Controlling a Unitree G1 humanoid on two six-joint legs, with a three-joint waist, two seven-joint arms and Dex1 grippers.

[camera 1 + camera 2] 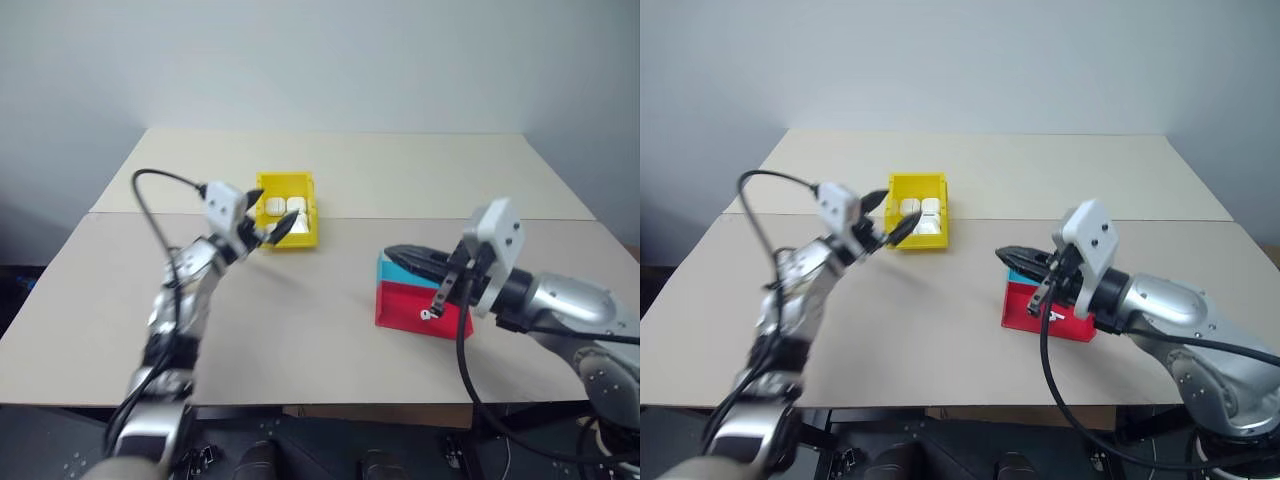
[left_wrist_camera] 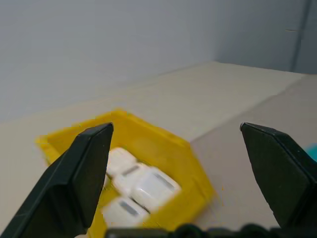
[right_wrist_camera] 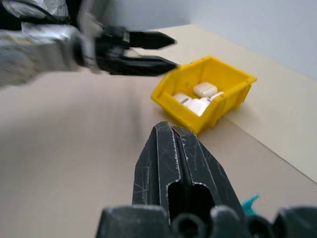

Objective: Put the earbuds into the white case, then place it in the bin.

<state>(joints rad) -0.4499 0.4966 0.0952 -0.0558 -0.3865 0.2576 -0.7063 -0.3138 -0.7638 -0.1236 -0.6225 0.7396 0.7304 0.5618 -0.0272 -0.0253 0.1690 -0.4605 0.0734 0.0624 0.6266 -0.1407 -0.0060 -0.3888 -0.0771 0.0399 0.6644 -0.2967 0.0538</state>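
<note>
My left tool (image 1: 268, 232) is wide open and empty, just beside the yellow bin (image 1: 303, 238) with white cases (image 2: 143, 186). My right tool (image 1: 1008, 254) is clenched, empty.

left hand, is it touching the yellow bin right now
Apart. In the left wrist view the open left hand has both fingers short of the yellow bin, gripping nothing, with cases lying inside.

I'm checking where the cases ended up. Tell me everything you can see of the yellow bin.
The yellow bin is a small rectangular box of glossy plastic with upright walls and an open top. It stands flat on the beige table, left of centre. Several white cases lie inside. The left gripper, open, hangs at its near left corner; contact is unclear.
</note>
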